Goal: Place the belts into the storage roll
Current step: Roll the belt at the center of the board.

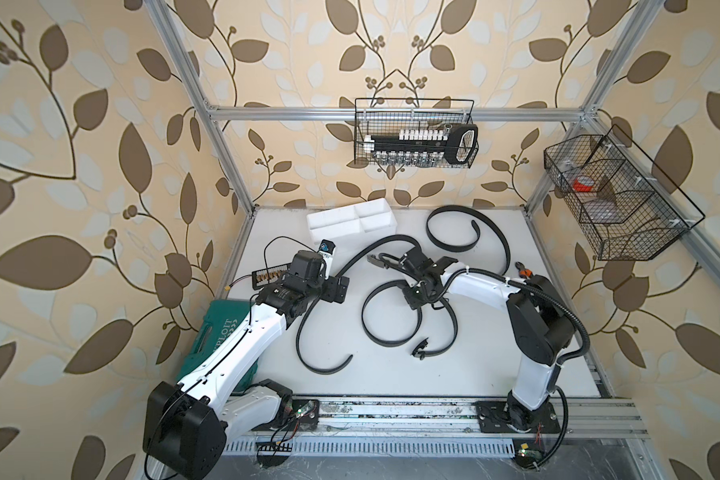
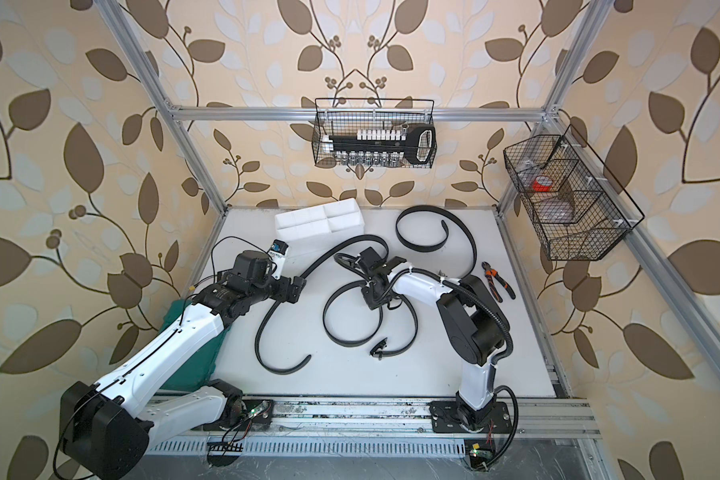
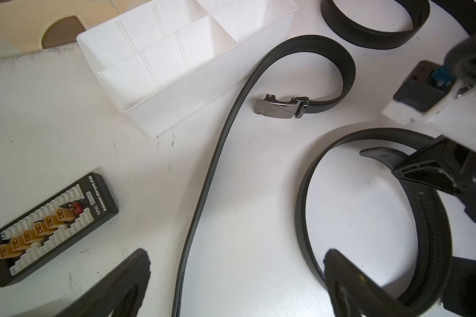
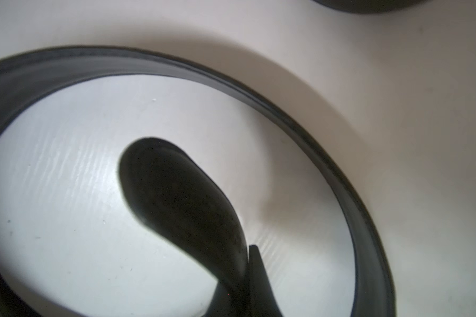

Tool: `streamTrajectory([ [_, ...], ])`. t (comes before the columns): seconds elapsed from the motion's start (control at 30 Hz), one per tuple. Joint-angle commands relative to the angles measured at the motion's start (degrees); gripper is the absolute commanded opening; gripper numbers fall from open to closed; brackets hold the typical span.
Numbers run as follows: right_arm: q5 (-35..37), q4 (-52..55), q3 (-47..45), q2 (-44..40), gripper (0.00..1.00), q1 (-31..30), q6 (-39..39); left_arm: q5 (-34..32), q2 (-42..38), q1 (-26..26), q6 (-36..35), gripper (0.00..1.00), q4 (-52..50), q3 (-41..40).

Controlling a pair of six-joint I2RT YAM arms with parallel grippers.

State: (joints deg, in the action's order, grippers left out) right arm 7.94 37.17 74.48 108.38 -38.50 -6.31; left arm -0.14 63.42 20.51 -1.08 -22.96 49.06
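The tail of the middle belt point(image 4: 176, 192) is being pinched by the right gripper point(image 4: 248, 255), jaws clamped on it, near the centre of the table point(image 1: 391, 374). The left gripper point(image 3: 237, 255) is being held over a second belt point(image 3: 208, 192), jaws spread wide, grasping nothing. The tray point(image 1: 350, 237) is sitting at the far edge.

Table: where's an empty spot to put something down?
Biggest bare patch: front of the table, between the coiled belt, the front rail and the right arm's base. A smaller one: the back right corner, behind the far belt. The middle is crowded with loops.
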Motion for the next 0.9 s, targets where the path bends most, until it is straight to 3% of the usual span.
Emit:
streamTrajectory([
  [0.0,8.27,2.66,3.42,3.4,0.0,-4.77,16.1,1.49,0.33,-1.01,2.29,0.99,0.27,0.08],
  [0.13,9.49,1.5,5.62,5.21,0.0,-8.5,24.06,2.15,0.66,-2.82,3.76,0.99,0.7,-0.35],
  [0.3,7.97,-0.94,5.27,5.11,0.03,-8.41,27.07,1.17,-0.11,-3.2,4.3,0.99,1.04,-0.78],
  [0.47,-2.56,-5.84,1.21,-3.41,0.35,-5.58,21.34,2.56,0.12,-3.19,4.5,0.99,1.36,-0.42],
  [0.6,-4.43,-11.22,-6.45,-15.21,0.76,-4.45,15.51,8.62,0.88,-3.08,4.25,0.99,2.82,0.2],
  [0.63,-4.58,-12.02,-8.47,-18.39,0.96,-4.02,13.69,11.14,1.23,-3.04,3.76,0.99,3.49,0.37],
  [0.77,-6.02,-11.96,-15.98,-30.09,0.99,0.47,4.89,17.43,3.54,-0.06,4.37,0.99,6.82,1.34],
  [0.87,-6.91,-9.83,-21.07,-36.35,0.99,5.79,-3.58,17.84,6.98,5.68,1.13,0.99,7.7,4.05],
])
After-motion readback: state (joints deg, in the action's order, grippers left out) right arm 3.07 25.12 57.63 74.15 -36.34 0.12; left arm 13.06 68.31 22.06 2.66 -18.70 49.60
